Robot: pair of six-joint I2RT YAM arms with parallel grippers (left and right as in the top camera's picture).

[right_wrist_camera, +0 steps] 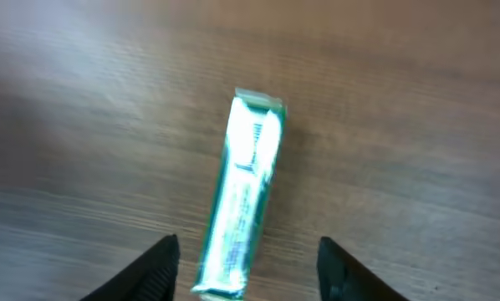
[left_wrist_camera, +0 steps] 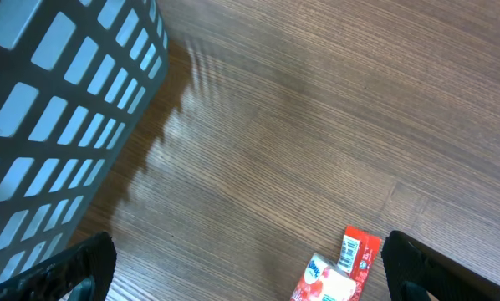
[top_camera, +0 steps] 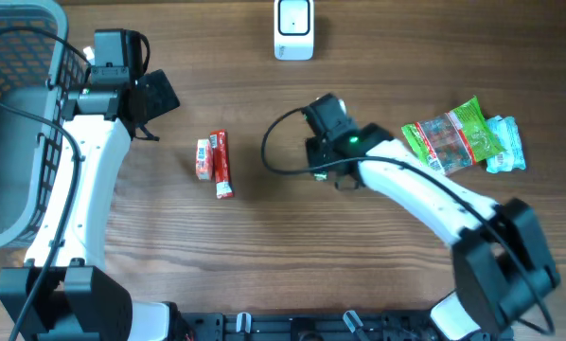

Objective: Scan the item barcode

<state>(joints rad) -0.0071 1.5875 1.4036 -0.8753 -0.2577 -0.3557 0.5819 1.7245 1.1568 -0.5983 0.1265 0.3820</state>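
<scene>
Right end effector (right_wrist_camera: 248, 252) stands parted above one slim green packet (right_wrist_camera: 243, 196), blurred and seemingly untouched, on the counter (top_camera: 406, 57); overhead hides it under the wrist. Left end effector (left_wrist_camera: 250, 266) gapes wide at 9 o'clock beside one basket (left_wrist_camera: 58, 100). Two red packets (top_camera: 218, 163) lie centre-left, two snack bags (top_camera: 458, 137) at 3 o'clock, one scanner (top_camera: 293, 28) at 12.

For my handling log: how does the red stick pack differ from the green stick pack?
Colour: the red stick pack is red, the green stick pack is green and white. Company: the red one touches a smaller packet; the green one lies alone below the open right gripper. Both are narrow and lie flat on the table.
</scene>
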